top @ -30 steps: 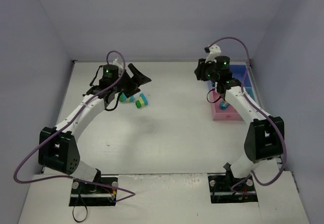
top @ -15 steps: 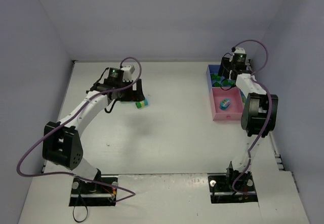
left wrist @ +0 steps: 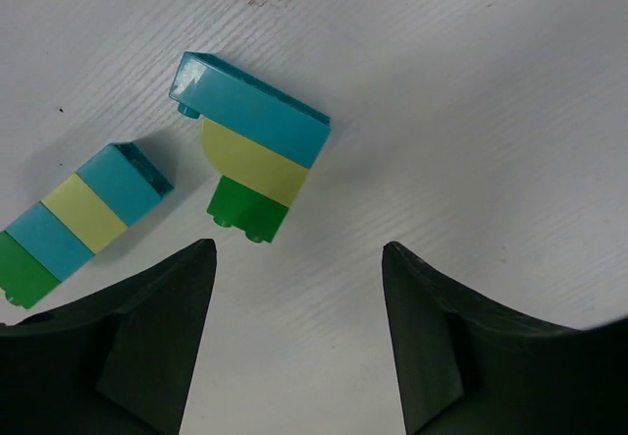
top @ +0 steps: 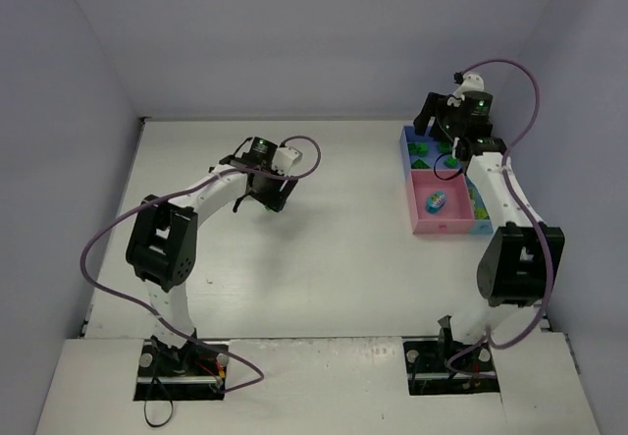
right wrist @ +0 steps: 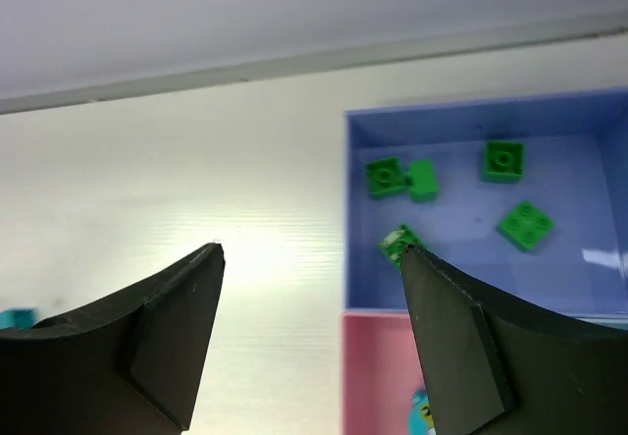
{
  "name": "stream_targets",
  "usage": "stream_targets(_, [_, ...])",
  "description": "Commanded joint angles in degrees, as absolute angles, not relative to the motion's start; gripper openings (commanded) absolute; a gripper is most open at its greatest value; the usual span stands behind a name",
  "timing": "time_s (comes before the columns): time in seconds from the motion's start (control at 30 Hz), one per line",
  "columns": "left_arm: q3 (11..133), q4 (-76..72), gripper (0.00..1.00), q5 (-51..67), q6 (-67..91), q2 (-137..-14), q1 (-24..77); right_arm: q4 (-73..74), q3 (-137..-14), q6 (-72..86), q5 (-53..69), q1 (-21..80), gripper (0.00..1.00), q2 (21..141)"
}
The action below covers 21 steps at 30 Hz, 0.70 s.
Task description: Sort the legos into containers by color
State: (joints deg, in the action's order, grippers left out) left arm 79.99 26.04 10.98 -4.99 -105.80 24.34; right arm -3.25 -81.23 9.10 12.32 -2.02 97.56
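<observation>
In the left wrist view two lego stacks lie on the white table. One stack (left wrist: 257, 150) is cyan, yellow-green and dark green. The other stack (left wrist: 74, 219) is striped cyan, yellow-green, cyan and green. My left gripper (left wrist: 297, 253) is open and empty just near of them; in the top view the left gripper (top: 267, 185) hides them. My right gripper (right wrist: 311, 250) is open and empty over the left edge of the blue tray (right wrist: 461, 214), which holds several green bricks (right wrist: 388, 177). The pink tray (top: 437, 221) holds a cyan piece (top: 435, 199).
The joined trays stand at the table's back right, with a light blue tray (top: 479, 199) to the right of the pink one. The pink tray's corner (right wrist: 378, 376) shows below the blue tray. The grey enclosure walls rise close behind the trays and along both sides.
My left arm lowered and settled over the two stacks. My right gripper moved a little to the right over the blue tray; a cyan piece still lies in the pink tray.
</observation>
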Motion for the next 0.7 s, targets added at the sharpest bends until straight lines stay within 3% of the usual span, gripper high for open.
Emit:
stream_targets(0.0, [84.4, 27.0, 0.61, 8.5, -12.4, -106.5, 23.6, -6.1, -78.0, 11.9, 16.8, 0.7, 0.69, 90.0])
stream_targets(0.4, [88.2, 26.3, 0.60, 8.7, -14.8, -115.0, 22.9, -5.7, -66.4, 12.4, 20.4, 7.6, 0.71, 81.0])
stream_targets(0.5, [88.4, 26.7, 0.55, 9.2, -14.9, -116.3, 22.8, -5.7, -65.3, 12.4, 21.1, 7.8, 0.71, 80.7])
stream_targets(0.53, [88.8, 27.2, 0.49, 9.1, -14.9, -116.5, 22.8, -5.6, -65.0, 12.4, 21.3, 7.8, 0.71, 80.6])
stream_targets(0.63, [88.9, 27.5, 0.47, 9.8, -14.9, -116.5, 22.8, -5.6, -64.8, 12.2, 21.8, 7.9, 0.71, 80.4])
stream_targets(0.67, [88.3, 27.2, 0.40, 10.6, -14.6, -116.1, 22.8, -5.6, -64.9, 12.2, 22.1, 8.1, 0.71, 80.5])
